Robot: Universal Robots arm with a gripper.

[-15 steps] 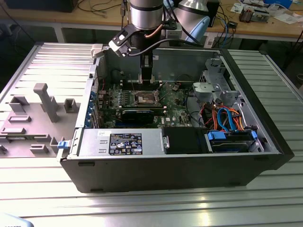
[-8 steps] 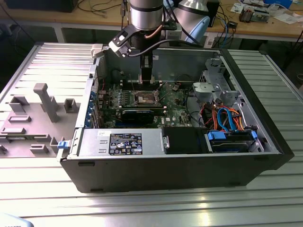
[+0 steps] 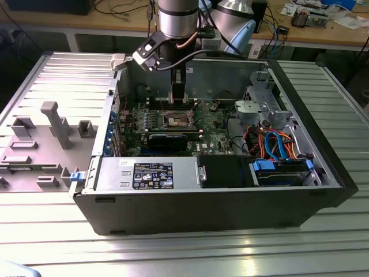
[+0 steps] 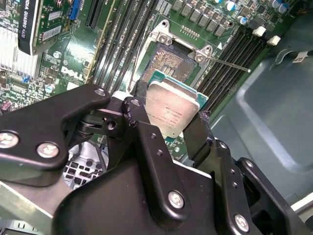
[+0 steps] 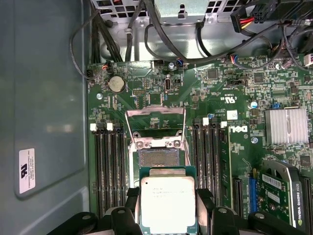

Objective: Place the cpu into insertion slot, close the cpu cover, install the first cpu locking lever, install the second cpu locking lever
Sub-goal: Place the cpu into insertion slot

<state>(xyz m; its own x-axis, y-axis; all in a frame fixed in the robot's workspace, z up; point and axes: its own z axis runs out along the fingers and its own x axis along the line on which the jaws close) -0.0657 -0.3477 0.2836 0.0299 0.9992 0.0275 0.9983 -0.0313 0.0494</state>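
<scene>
**While my claw clamps the cpu**

I see the cpu pinched by its edges, held near the bare socket and not seated in it. The cpu cover stands flipped open just beside the socket, inside the computer case.

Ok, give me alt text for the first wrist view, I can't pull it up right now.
The hand grips the cpu by two opposite edges, metal top toward the camera, not yet in the open, empty insertion slot on the green motherboard. Past the slot the cpu cover is swung open, and dark memory slots run along both sides.
</scene>
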